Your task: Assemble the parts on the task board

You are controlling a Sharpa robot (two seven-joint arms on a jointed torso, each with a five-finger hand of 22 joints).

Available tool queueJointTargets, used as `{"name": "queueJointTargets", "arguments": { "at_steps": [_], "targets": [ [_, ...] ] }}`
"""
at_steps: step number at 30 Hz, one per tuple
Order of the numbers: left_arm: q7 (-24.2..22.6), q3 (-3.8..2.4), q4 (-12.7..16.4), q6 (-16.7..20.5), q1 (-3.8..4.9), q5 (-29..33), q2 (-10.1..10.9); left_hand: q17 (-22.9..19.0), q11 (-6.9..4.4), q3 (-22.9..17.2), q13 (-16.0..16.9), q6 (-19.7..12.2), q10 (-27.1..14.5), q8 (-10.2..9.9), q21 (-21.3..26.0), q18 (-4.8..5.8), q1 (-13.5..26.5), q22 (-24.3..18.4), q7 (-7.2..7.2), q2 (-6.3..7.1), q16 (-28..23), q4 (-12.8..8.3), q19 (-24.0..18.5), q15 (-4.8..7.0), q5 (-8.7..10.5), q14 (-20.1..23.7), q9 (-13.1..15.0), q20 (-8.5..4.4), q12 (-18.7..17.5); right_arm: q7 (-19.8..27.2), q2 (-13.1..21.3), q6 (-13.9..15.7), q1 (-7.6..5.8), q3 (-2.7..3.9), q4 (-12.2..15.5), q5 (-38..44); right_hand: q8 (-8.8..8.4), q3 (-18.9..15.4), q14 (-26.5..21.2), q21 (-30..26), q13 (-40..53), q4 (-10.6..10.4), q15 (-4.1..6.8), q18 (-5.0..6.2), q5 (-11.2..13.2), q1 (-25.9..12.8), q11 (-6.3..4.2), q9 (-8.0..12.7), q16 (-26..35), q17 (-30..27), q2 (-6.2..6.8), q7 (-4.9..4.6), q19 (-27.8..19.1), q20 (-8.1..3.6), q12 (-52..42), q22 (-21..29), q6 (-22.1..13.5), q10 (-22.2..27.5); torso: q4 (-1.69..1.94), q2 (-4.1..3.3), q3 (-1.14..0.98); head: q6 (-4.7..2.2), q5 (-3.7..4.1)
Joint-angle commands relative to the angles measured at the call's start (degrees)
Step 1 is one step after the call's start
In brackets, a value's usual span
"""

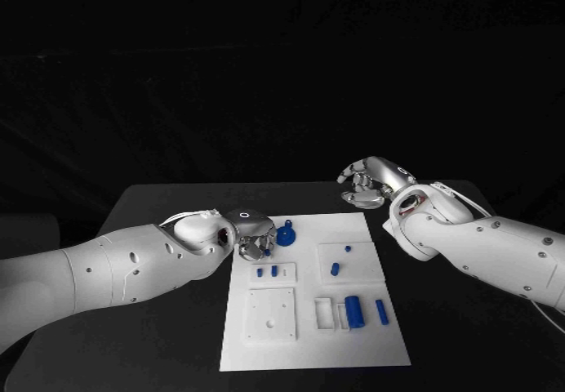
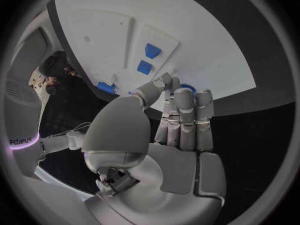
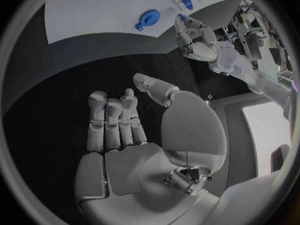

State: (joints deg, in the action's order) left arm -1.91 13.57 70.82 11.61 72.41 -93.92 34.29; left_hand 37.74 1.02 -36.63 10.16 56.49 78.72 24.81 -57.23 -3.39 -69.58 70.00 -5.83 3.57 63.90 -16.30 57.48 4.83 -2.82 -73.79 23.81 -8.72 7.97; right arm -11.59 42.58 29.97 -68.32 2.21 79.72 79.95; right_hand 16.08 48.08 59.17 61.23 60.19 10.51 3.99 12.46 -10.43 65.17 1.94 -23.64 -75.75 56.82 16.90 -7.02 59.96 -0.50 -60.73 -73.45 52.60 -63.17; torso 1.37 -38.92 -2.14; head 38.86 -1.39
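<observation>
One hand is working: we are hovering the left hand (image 1: 251,242) over the task board (image 1: 316,357) at its far left corner, fingers bunched beside the round blue part (image 1: 286,237). Likely a placing step; a small blue peg is already pinched. Beyond the board's far edge, the right hand (image 1: 371,181) is hanging loosely curled, empty. Smooth blue pegs (image 1: 353,309) are lying near its matte white centre.
</observation>
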Motion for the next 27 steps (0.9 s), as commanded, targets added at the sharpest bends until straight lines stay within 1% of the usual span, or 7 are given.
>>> {"name": "queueJointTargets", "arguments": {
  "at_steps": [1,9,14,24,27],
  "targets": [
    [-0.7,-0.02,-0.4,0.1,-0.16,-0.1,-0.6,0.1,0.2,-0.4,0.1,0.5,0.3,0.2,-0.3,-3.16,0.3,0.1,-0.14,0.32,0.0,0.0,0.3,0.39,-0.15,0.2,0.0,-1.71,-0.3,0.5,-0.1,0.0,-0.01,0.03,0.2,0.3,0.14,-0.1,-0.1,-0.2,-0.1,-0.2,-0.09,2.54,-0.3,0.3,0.03,0.0,0.2,-0.1,-0.01,-1.4,-0.1,0.14,-0.1,-0.1,-1.1,0.4,0.02,0.02,0.0,0.01,0.01],
    [-0.8,-0.03,-1.3,0.2,-0.73,-0.2,-1.1,0.1,0.2,-0.4,0.1,0.5,0.2,0.1,-0.3,-3.15,0.2,0.1,-0.15,0.32,0.0,0.0,0.3,0.39,-0.16,0.2,0.0,-1.72,-0.4,0.4,-0.2,0.0,-0.01,0.03,0.2,0.3,0.15,0.0,-0.1,-0.2,-0.1,-0.3,-0.09,2.54,-0.3,0.3,0.03,0.0,0.2,-0.1,-0.03,-1.39,-0.1,0.14,-0.1,-0.1,-1.1,0.4,0.0,-0.01,0.03,0.04,-0.03],
    [-0.9,-0.03,-1.7,0.2,-0.96,-0.2,-1.2,0.1,0.21,-0.4,0.1,0.5,0.2,0.1,-0.3,-3.15,0.2,0.1,-0.15,0.33,0.0,0.0,0.3,0.39,-0.16,0.2,0.0,-1.73,-0.4,0.4,-0.2,0.0,-0.01,0.03,0.2,0.3,0.15,0.0,-0.1,-0.2,-0.1,-0.3,-0.08,2.54,-0.3,0.3,0.03,0.0,0.2,-0.1,-0.03,-1.39,-0.1,0.15,-0.1,-0.1,-1.1,0.4,0.01,0.01,0.0,0.08,-0.01],
    [-0.9,-0.03,-2.2,0.1,-1.12,-0.2,-1.6,0.1,0.21,-0.5,0.1,0.5,0.2,0.1,-0.3,-3.13,0.2,0.1,-0.16,0.31,0.0,0.0,0.3,0.38,-0.16,0.2,0.0,-1.75,-0.5,0.4,-0.3,-0.1,-0.01,0.03,0.2,0.3,0.17,0.0,-0.1,-0.2,-0.1,-0.3,-0.08,2.54,-0.2,0.3,0.03,0.0,0.2,-0.1,-0.04,-1.39,-0.1,0.16,-0.2,-0.1,-1.1,0.4,0.02,0.02,0.03,0.14,0.03],
    [-0.8,-0.04,-2.4,0.0,-1.16,-0.2,-1.7,0.1,0.22,-0.5,0.1,0.5,0.2,0.0,-0.3,-3.13,0.2,0.1,-0.16,0.3,0.0,0.0,0.3,0.38,-0.16,0.2,-0.1,-1.75,-0.5,0.4,-0.3,-0.1,-0.01,0.04,0.2,0.3,0.17,0.0,-0.1,-0.2,-0.1,-0.3,-0.08,2.54,-0.2,0.3,0.02,0.0,0.1,-0.1,-0.04,-1.39,-0.1,0.17,-0.2,-0.1,-1.1,0.4,0.03,0.02,0.03,0.06,-0.03]
  ]
}}
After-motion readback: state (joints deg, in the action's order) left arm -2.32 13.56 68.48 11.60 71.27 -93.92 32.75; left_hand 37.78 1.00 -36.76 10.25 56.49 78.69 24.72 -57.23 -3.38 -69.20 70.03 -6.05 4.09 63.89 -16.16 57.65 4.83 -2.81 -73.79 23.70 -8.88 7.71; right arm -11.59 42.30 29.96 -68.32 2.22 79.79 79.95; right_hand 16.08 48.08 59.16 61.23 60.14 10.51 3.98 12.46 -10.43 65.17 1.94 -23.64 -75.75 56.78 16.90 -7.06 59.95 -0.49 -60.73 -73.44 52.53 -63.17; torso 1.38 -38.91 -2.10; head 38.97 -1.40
